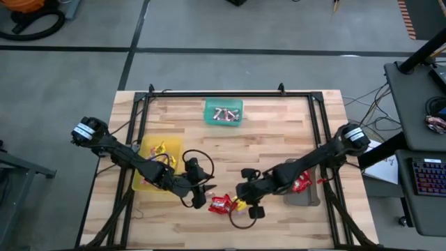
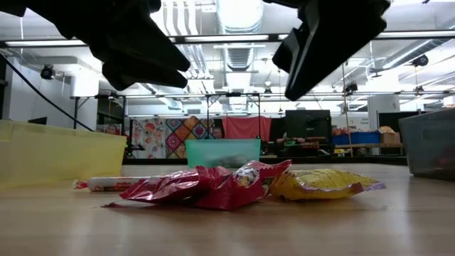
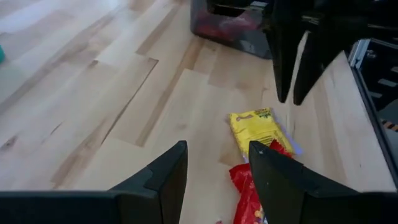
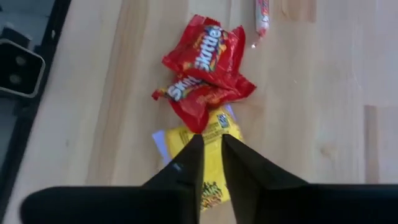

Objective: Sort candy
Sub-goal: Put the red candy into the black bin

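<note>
A small pile of candy lies near the table's near edge: two shiny red packets (image 1: 220,203) (image 4: 205,56), a yellow packet (image 4: 200,144) (image 3: 256,129) and one pinkish roll (image 2: 106,183) (image 4: 262,15). My right gripper (image 4: 211,144) hovers above the yellow packet, its fingers a narrow gap apart. In the low view it (image 2: 323,50) is well off the table. My left gripper (image 3: 214,163) (image 1: 198,193) is open and hangs above the table just left of the pile, touching nothing.
The yellow tray (image 1: 143,183) at the left holds yellow packets. The green tray (image 1: 208,111) at the far edge holds pinkish rolls. The grey tray (image 1: 311,201) at the right holds red packets. Bare wood lies between the trays. A black frame runs along the table's sides.
</note>
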Controlling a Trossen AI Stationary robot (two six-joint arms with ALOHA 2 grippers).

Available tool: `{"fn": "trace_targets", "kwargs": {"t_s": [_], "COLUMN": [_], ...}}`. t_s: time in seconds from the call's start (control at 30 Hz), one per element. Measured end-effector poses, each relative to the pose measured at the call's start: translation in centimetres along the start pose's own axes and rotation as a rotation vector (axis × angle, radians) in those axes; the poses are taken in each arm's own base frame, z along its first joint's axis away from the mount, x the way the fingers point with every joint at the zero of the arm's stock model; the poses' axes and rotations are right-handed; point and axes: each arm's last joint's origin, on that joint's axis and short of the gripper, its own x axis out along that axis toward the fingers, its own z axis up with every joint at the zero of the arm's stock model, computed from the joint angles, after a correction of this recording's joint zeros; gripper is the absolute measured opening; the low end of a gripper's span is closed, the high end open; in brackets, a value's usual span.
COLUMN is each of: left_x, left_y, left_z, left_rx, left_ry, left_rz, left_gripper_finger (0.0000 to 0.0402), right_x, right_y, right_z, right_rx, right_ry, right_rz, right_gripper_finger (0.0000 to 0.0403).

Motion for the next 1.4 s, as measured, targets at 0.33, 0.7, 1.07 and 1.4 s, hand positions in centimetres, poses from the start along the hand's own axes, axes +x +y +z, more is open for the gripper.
{"fn": "trace_targets", "kwargs": {"t_s": [0.33,0.7,1.07,1.4], "left_x": [-1.2,-0.4,0.1,0.1], "left_y": [-2.5,-5.0,-5.2,-5.2], "left_z": [-0.6,-2.3,-2.7,-2.7], "left_rx": [-0.015,-0.032,-0.041,-0.039], "left_ry": [-0.059,-0.180,-0.193,-0.192], "left_rz": [-0.110,-0.199,-0.208,-0.207], "left_gripper_finger": [0.0155,0.0155,0.0155,0.0155], "right_x": [0.1,-0.1,-0.1,-0.1], "right_y": [1.5,3.7,5.1,5.4], "right_z": [0.5,0.0,-0.1,0.4], "right_rx": [-0.007,-0.062,-0.083,-0.144], "right_ry": [-0.010,-0.051,-0.137,-0.207], "right_rz": [0.023,-0.043,-0.035,-0.016], "right_gripper_finger": [0.0151,0.0176,0.0176,0.0176]}}
